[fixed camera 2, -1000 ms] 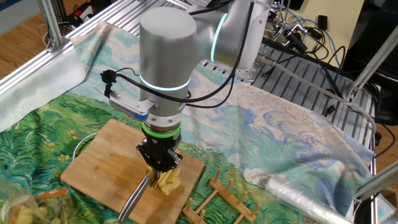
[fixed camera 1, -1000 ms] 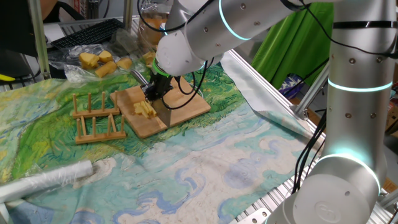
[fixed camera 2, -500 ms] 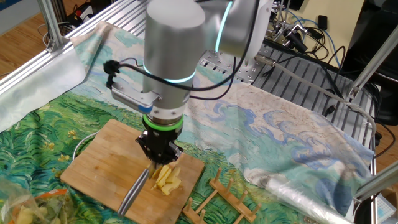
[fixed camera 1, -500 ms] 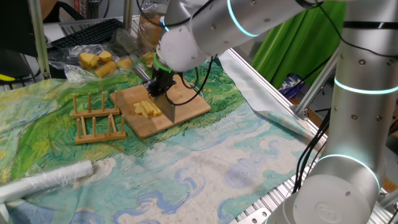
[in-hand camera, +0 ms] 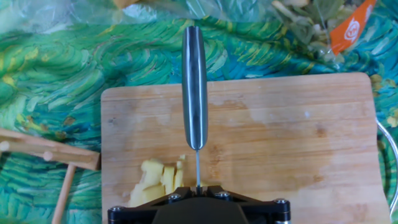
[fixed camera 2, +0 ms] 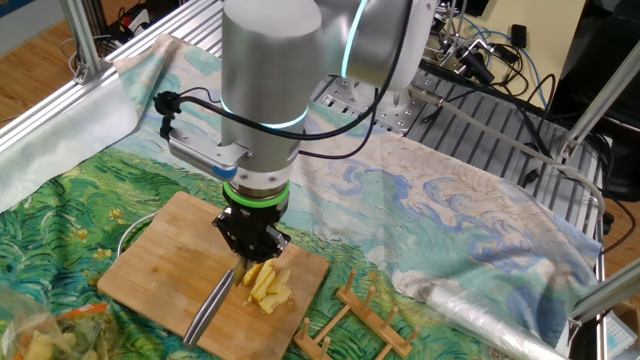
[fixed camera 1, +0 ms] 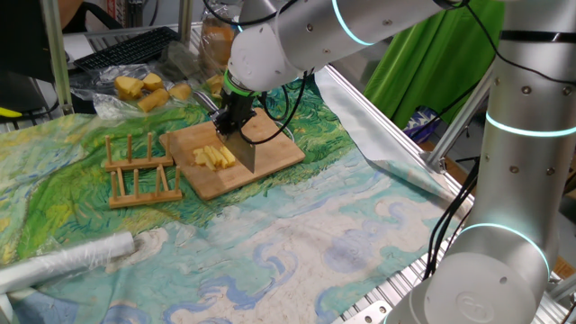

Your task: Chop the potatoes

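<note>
The potatoes lie as a small pile of pale-yellow sticks and slices on the wooden cutting board. My gripper is shut on a knife, whose blade hangs edge down just to the right of the pile. From the other fixed view the gripper stands over the board, with the knife just left of the potatoes. In the hand view the knife's spine runs away from the gripper, and the potatoes sit just left of it.
A wooden rack stands left of the board. Whole potato chunks in a plastic bag lie at the back. A roll of plastic wrap lies at the front left. A thin cable curves past the board's right edge.
The knife has come up off the potato pile and shifted a little sideways, so the blade now hangs beside the pieces. The pile has stayed in place.
</note>
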